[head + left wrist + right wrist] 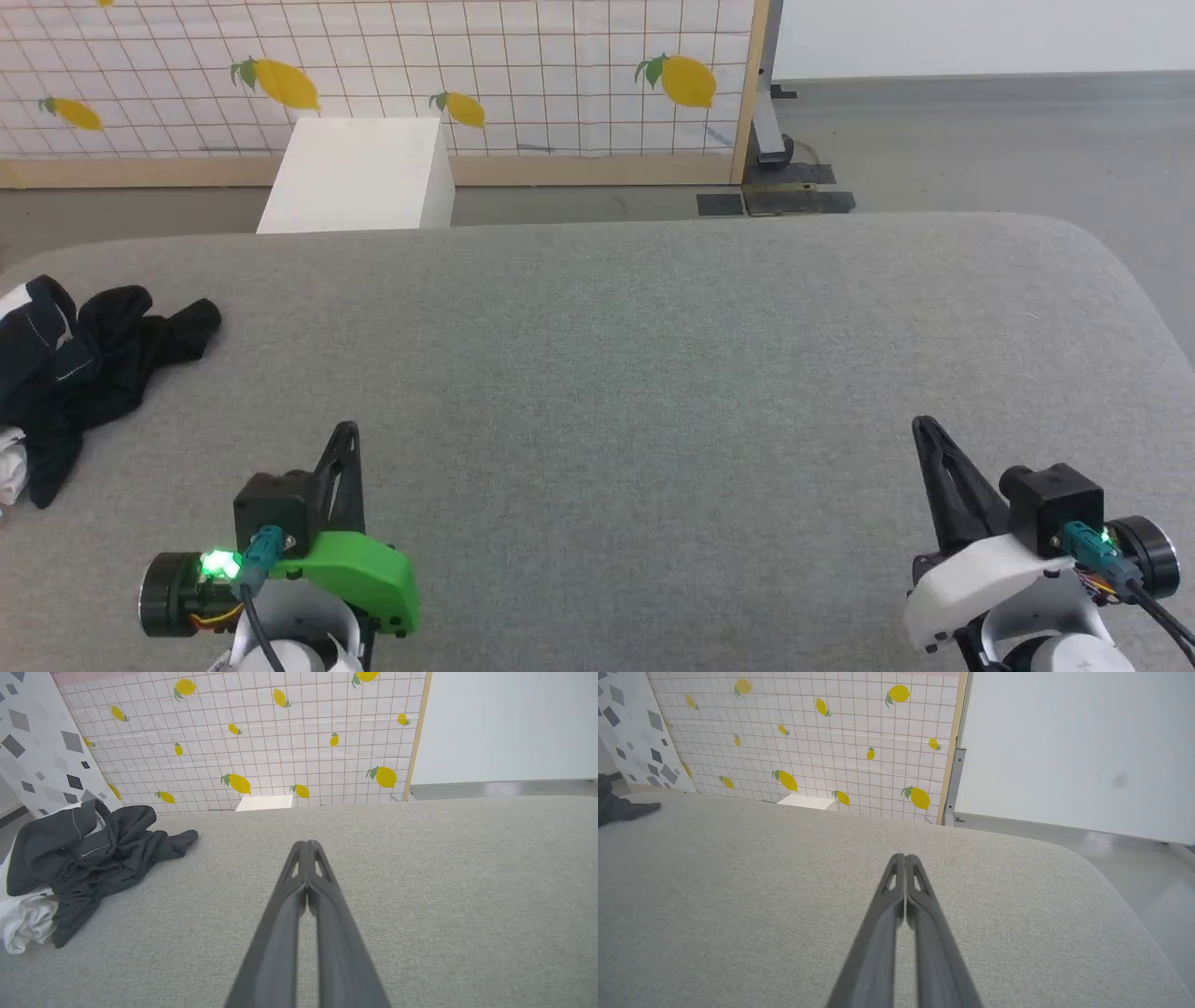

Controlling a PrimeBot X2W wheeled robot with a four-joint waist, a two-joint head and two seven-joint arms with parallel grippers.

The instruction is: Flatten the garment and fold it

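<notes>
Arms: both come in low from the bottom of the head view, at the near edge of the grey padded surface, fingers pointing away from the robot.

Left gripper: at lower left, above a green plastic shell with a lit green lamp beside it. Its two long dark fingers are pressed together tip to tip with nothing between them. In the left wrist view they meet along their length, with small triangular cut-outs near the tips and bare cloth beneath.

Right gripper: at lower right, above a white shell, fingers leaning slightly left. It is likewise closed flat on itself and empty, as the right wrist view shows. Neither gripper touches the surface.

Garment: a crumpled heap at the far left edge of the surface, well apart from the left gripper and farther from the right. Soft, slack black folds lie on top, crossed by a pale stitched seam. White fabric is bunched at the heap's lower left. One black end trails toward the middle of the surface. It is not flattened or folded.

Surface: matte grey woven upholstery, fine weave, rounded corner at far right. Behind it stand a smooth rectangular white box and a wood-framed panel printed with a square grid and yellow lemons. Grey floor lies to the right.
</notes>
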